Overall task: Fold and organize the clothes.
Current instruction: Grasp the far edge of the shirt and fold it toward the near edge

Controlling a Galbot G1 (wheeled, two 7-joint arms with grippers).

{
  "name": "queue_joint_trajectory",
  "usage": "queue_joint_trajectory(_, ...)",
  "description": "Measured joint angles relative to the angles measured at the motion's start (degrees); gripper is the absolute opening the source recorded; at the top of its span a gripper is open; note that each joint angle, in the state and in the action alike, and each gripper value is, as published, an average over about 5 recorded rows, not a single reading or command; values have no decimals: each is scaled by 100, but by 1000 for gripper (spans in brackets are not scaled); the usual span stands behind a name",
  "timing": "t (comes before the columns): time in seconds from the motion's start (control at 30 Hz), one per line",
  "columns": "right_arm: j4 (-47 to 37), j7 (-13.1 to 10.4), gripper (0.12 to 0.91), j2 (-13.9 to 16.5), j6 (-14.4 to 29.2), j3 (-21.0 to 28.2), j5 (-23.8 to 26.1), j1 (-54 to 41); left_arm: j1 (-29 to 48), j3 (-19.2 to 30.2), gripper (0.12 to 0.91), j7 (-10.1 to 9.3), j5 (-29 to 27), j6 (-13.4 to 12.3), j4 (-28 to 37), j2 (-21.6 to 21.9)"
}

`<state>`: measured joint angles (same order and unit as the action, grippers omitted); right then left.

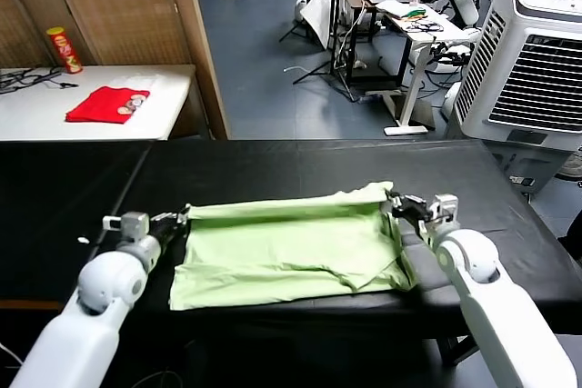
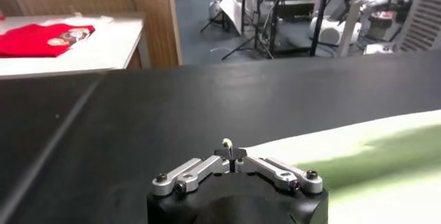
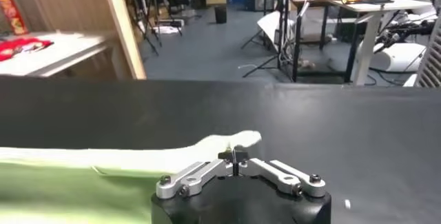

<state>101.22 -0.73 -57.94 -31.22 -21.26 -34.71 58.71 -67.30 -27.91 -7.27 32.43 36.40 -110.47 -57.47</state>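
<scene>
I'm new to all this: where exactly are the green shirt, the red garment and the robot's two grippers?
green shirt [image 1: 282, 252]: head view, middle of the folded fabric.
red garment [image 1: 105, 104]: head view, its centre, on the white table.
left gripper [image 1: 182, 219]: head view, fingertips at the shirt's edge.
right gripper [image 1: 393, 203]: head view, fingertips at the shirt's corner.

Pale green shirt [image 1: 291, 247] on a black table [image 1: 273, 165] (red garment [image 1: 107, 104] on white table [image 1: 36, 111] behind).

Soft matt cloth shirt [image 1: 282, 247] on smooth matt black table [image 1: 273, 165]
</scene>
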Motion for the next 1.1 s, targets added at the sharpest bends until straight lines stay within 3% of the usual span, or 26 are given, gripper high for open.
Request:
queue_joint_trajectory(0.4,1028,-240,122,34,-235,-187,136,969,-947,-435,129,-84,-174,54,-819,-117)
queue_joint_trajectory(0.8,1344,-523,122,41,-425,-290,158,1308,-1572,-701,129,-90,-549,15,-1173,-257)
queue_joint_trajectory(1.1,1440,-486,122,63,-410,-336,150,1470,-1976,-742,129,-138,-824,47,-1482,-386)
